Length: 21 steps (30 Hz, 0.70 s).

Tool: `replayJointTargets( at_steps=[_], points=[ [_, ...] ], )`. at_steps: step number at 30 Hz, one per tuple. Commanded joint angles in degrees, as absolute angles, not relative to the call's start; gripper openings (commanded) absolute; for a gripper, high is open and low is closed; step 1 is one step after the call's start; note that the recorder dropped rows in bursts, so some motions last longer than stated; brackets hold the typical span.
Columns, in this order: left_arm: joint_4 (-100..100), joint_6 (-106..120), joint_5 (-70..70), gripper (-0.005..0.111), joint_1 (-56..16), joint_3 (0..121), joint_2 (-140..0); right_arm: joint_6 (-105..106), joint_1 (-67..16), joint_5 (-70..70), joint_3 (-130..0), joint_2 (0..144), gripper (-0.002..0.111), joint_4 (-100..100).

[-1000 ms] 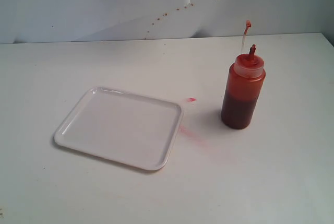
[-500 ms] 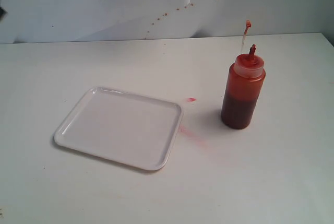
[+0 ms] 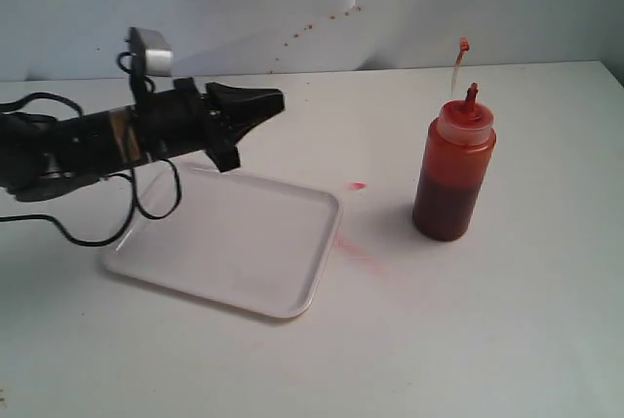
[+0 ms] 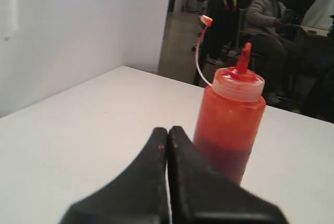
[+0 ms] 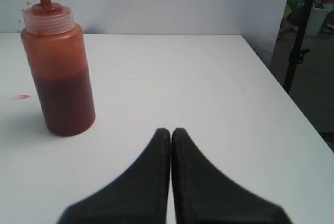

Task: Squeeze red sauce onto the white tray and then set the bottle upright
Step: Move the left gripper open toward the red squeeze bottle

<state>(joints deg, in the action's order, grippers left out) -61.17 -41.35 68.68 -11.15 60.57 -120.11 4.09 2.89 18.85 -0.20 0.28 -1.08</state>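
The bottle stands upright on the table, at the right of the frame. The tray lies flat at the lower left. The left pincer sticks in from the left above the tray, pressed closed and holding nothing. The right pincer is closed too, with nothing in it.

The tray lies flat on the table, left of the middle. The bottle stands upright on the table, well apart to the tray's right and a little farther back. A small spot sits on the table between them, just off the tray's far right corner. The left gripper reaches in from the left, held in the air by the tray's far side and pointing right toward the bottle, with the wall behind the table's far edge.
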Motion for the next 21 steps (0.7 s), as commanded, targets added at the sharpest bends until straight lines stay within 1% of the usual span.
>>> replayJointTargets(
  at_steps=[1, 5, 9, 12, 17, 19, 21],
  points=[
    [-61.41, -41.84, 69.96, 0.0, -16.33, 67.98, -126.16, 4.24, 2.78, 18.3, 0.0, 0.0, 0.001, -0.39],
    [-62.3, -41.84, 69.96, 0.0, -21.04, 74.57, -130.97, 4.24, 2.78, 18.3, 0.0, 0.0, 0.001, -0.39],
    [-62.44, -41.69, 68.43, 0.0, -24.86, 78.55, -134.91, 4.24, 2.78, 18.3, 0.0, 0.0, 0.001, -0.39],
    [-62.44, -41.71, 68.54, 0.0, -26.52, 79.81, -136.79, 4.24, 2.78, 18.3, 0.0, 0.0, 0.001, -0.39],
    [-62.48, -41.71, 66.71, 0.0, -26.58, 80.22, -137.59, 4.24, 2.78, 18.3, 0.0, 0.0, 0.001, -0.39],
    [-62.48, -41.71, 65.17, 0.002, -26.61, 80.22, -137.59, 4.24, 2.78, 18.3, 0.0, 0.0, 0.001, -0.39],
    [-63.05, -41.71, 62.78, 0.011, -26.61, 80.22, -137.59, 4.24, 2.78, 18.3, 0.0, 0.0, 0.001, -0.39]
  ],
)
